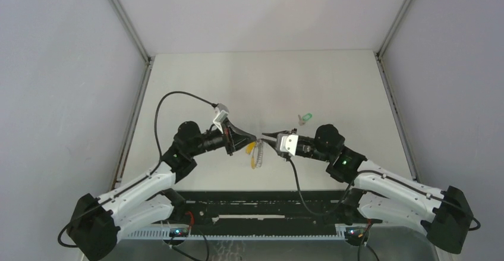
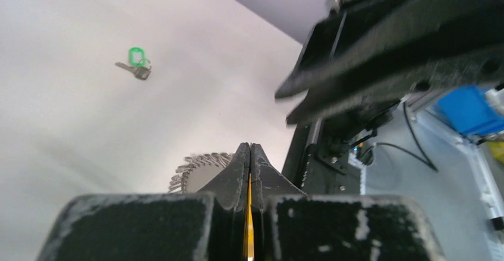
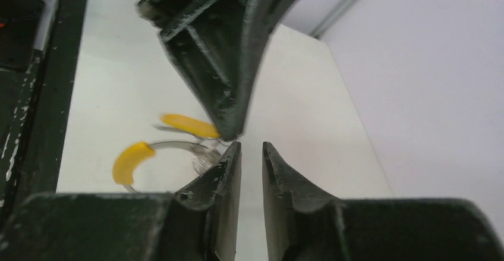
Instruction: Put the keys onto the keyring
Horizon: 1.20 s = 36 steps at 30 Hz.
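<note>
My left gripper [image 1: 252, 139] is shut on a thin yellow-orange strip [image 2: 248, 213] of the keyring. The keyring [image 1: 255, 154] hangs below its tips. In the right wrist view the keyring [image 3: 178, 147] shows as a grey arc with a curved yellow section, and a second yellow piece [image 3: 187, 125] sits at the left fingertips [image 3: 229, 94]. I cannot tell whether that piece is the orange key. My right gripper [image 1: 265, 135] is slightly open and empty, tip to tip with the left one. The green key [image 1: 305, 118] lies on the table beyond, and also shows in the left wrist view [image 2: 138, 63].
The white table [image 1: 333, 76] is walled by grey panels at the back and both sides. A black rail [image 1: 261, 204] runs along the near edge between the arm bases.
</note>
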Motion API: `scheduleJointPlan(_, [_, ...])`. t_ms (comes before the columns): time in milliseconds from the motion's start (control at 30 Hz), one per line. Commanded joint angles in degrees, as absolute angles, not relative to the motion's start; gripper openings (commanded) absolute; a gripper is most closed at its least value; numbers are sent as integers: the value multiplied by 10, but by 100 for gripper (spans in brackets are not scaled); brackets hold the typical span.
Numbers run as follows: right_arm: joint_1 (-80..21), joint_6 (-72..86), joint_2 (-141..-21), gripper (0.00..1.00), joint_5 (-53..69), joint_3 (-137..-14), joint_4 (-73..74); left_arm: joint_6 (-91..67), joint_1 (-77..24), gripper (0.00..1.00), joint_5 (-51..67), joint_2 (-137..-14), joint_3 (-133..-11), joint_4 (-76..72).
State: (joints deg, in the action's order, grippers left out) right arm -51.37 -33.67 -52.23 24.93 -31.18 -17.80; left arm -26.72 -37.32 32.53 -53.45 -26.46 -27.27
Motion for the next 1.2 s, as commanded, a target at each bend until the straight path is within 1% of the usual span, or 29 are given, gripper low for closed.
scheduleJointPlan(0, [-514,-335,-498,22,152,-380,-37,-184,-377,0,299,-503,-314,-165])
scheduleJointPlan(100, [-529,-304,-502,31,85,-399,-1,-174,-377,0,297,-500,-322,-144])
scheduleJointPlan(167, [-540,-282,-514,35,81,-414,14,-173,-377,0,294,-502,-325,-139])
scheduleJointPlan(300, [-557,-226,-551,40,103,-438,34,-164,-377,0,286,-504,-330,-120])
scheduleJointPlan(533, [-563,-201,-602,35,154,-439,18,-163,-377,0,288,-506,-330,-115])
scheduleJointPlan(800, [-595,-173,-650,34,99,-413,-71,-168,-377,0,292,-513,-332,-118])
scheduleJointPlan(1167, [-609,-163,-678,34,41,-403,-88,-173,-378,0,296,-510,-330,-126])
